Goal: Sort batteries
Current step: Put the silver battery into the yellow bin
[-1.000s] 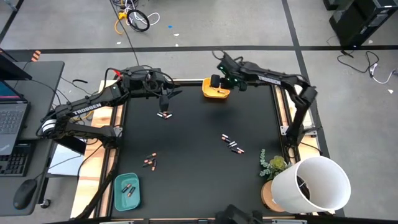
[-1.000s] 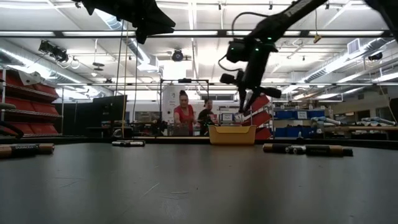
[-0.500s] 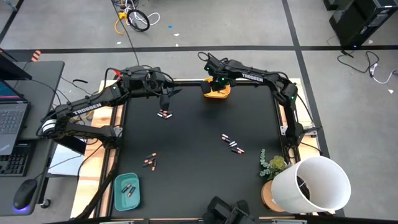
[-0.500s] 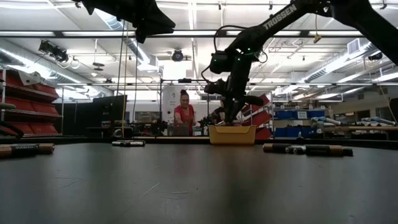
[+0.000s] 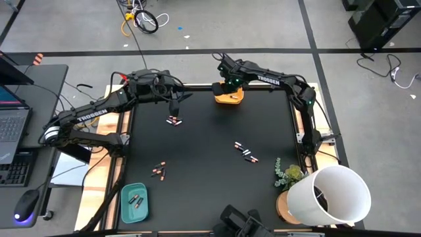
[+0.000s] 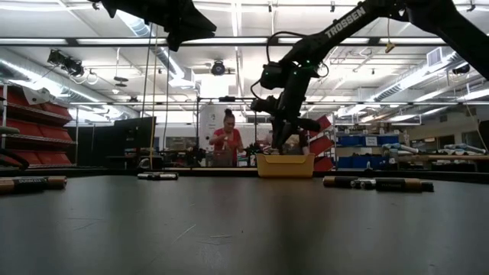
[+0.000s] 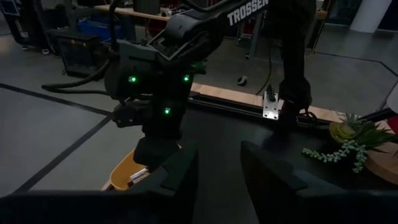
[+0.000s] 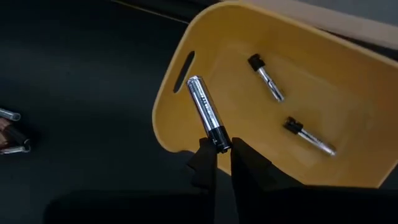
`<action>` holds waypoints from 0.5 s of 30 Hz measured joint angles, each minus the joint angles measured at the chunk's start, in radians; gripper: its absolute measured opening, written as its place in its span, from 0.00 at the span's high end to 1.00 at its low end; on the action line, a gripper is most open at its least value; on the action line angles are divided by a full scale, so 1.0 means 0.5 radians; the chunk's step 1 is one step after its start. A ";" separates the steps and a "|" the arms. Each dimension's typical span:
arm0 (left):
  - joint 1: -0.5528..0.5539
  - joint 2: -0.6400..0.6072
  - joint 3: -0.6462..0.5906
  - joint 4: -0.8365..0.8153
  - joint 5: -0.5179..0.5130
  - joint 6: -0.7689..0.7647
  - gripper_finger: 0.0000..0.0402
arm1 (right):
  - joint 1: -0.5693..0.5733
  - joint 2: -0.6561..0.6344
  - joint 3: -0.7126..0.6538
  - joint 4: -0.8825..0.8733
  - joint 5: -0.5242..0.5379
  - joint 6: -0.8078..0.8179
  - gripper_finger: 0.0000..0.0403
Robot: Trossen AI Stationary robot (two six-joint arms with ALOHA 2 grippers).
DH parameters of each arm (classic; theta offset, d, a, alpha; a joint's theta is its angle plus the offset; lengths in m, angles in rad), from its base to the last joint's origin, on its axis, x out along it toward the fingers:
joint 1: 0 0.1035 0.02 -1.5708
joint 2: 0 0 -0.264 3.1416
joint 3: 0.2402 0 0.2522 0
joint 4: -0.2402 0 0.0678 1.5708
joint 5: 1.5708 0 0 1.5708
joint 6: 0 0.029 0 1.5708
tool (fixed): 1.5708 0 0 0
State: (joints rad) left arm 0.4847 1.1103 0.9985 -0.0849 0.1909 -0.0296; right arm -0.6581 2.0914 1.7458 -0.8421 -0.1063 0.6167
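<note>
Right gripper (image 8: 217,155) pinches a silver battery (image 8: 205,113) by its dark end, fingers nearly closed on it, hovering over the near rim of the yellow tray (image 8: 186,134) at the far edge of the table (image 5: 210,171). Grip is only at the tip, so the battery sticks out at a slant and sits right above the rim; judged risk: if released here it can hit the rim and roll out onto the table instead of dropping inside, or pivot in the fingers and slip early. Moving further over the tray floor looks needed first. Yellow tray already has two silver batteries with dark ends (image 8: 267,77) lying apart on its floor. Teal tray (image 5: 125,201) at the near left corner holds two dark batteries (image 5: 136,200), brand unreadable. Loose batteries remain on the table: a small cluster below the left arm (image 5: 173,121), a small cluster mid-right (image 5: 245,152), another cluster near-left (image 5: 158,172). Left gripper (image 7: 217,165) hangs above the first cluster with fingers apart and nothing between them; second risk is the two arms crowding, since the right arm shows close ahead in the left wrist view. White bucket (image 5: 329,194) and a small plant (image 5: 289,175) stand at the near right corner, uninvolved.
</note>
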 joint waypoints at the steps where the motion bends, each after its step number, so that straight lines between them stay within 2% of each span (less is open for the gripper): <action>1: 0.000 0.000 0.000 0.000 0.000 0.000 0.66 | 0.000 0.000 0.000 0.013 0.000 0.001 0.91; 5: 0.000 0.000 0.000 0.020 0.000 0.000 0.66 | 0.001 0.000 0.000 0.153 0.007 0.018 0.91; 10: 0.000 0.000 0.000 0.013 0.000 0.009 0.66 | -0.008 -0.001 0.000 0.270 -0.086 -0.013 0.91; 15: 0.000 0.000 0.000 0.012 -0.001 0.005 0.66 | -0.015 -0.002 0.000 0.259 -0.081 -0.029 0.92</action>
State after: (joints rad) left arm 0.4847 1.1103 0.9985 -0.0789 0.1905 -0.0269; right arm -0.6655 2.0903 1.7458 -0.7125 -0.1467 0.6019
